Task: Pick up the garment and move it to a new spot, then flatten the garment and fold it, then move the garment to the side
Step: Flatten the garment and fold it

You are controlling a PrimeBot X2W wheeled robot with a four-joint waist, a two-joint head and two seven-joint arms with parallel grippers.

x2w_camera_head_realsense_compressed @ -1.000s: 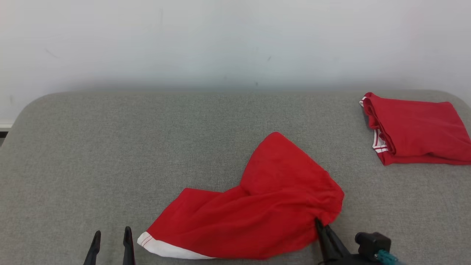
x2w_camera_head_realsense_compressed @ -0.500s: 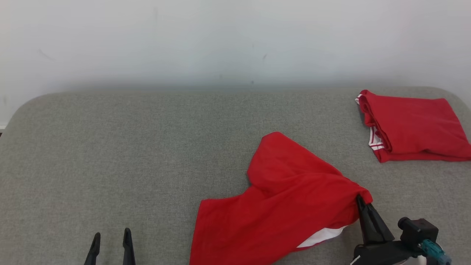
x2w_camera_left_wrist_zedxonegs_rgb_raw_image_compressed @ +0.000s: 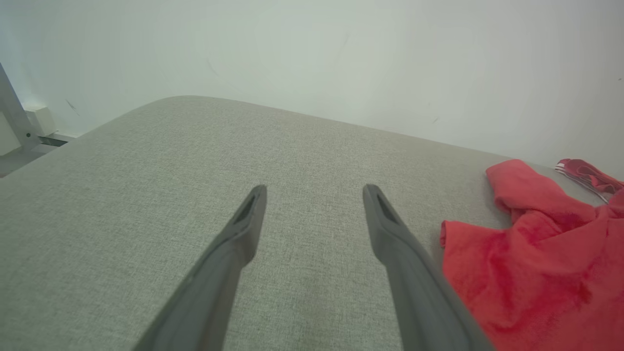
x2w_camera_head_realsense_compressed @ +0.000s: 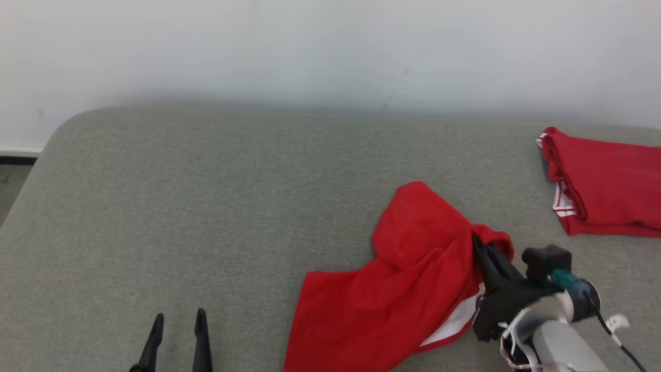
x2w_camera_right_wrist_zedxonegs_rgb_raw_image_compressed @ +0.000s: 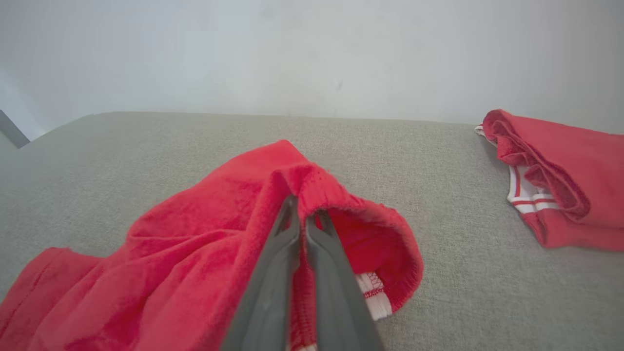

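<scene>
Head view: red garment (x2w_camera_head_realsense_compressed: pixel 408 274) with one edge raised, the first step under way.
It lies crumpled on the grey worktop (x2w_camera_head_realsense_compressed: pixel 206 206), right of middle, its edge grasped by the clenched right jaws; the left jaws stand released, apart from it. Flattening, folding and moving aside remain. Since a second ago the pinched edge came nearer to the folded red garment (x2w_camera_head_realsense_compressed: pixel 604 186); the camera shifted too.

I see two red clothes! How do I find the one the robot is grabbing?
Look at the big grey padded surface in front of the white wall. Near its front, toward the right, lies a crumpled red garment with the right pincer shut on its edge. The other red garment, far right, is neatly folded with nothing touching it.
</scene>
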